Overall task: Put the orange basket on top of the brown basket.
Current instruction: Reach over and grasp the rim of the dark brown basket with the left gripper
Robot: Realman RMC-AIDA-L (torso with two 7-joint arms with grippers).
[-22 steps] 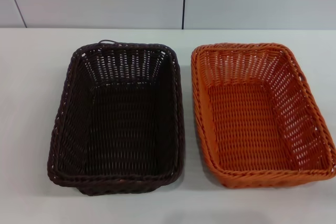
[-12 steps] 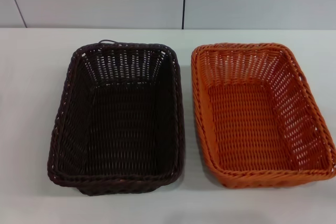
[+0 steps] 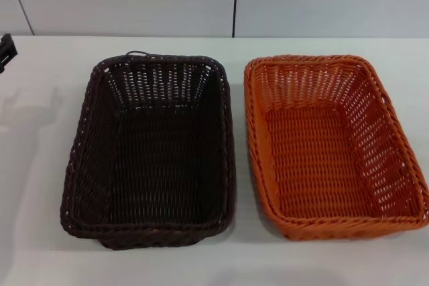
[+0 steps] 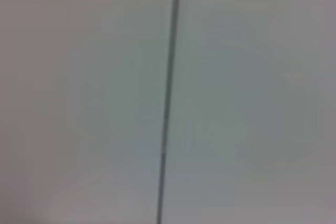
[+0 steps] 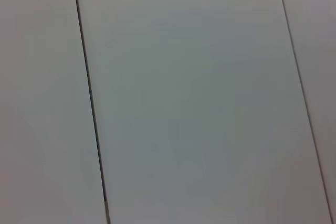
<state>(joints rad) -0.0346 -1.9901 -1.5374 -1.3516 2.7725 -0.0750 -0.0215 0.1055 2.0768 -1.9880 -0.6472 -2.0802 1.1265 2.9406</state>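
Still on the bench (image 3: 40, 219), right of centre: the orange basket (image 3: 332, 149), upright, empty, unmoved from half a second ago. Just beside it on the left, not quite touching, the brown basket (image 3: 151, 152), also upright, empty and unmoved. New since then: a dark piece of the left gripper (image 3: 5, 51) poking in at the far left edge of the head view, with its shadow cast on the bench below, well apart from both baskets. Fingers' state impossible to tell from that sliver. Right gripper nowhere in view; both wrist views filled only by pale wall panels and seams. Likely just the opening approach; no grasp made, stacking not yet begun.
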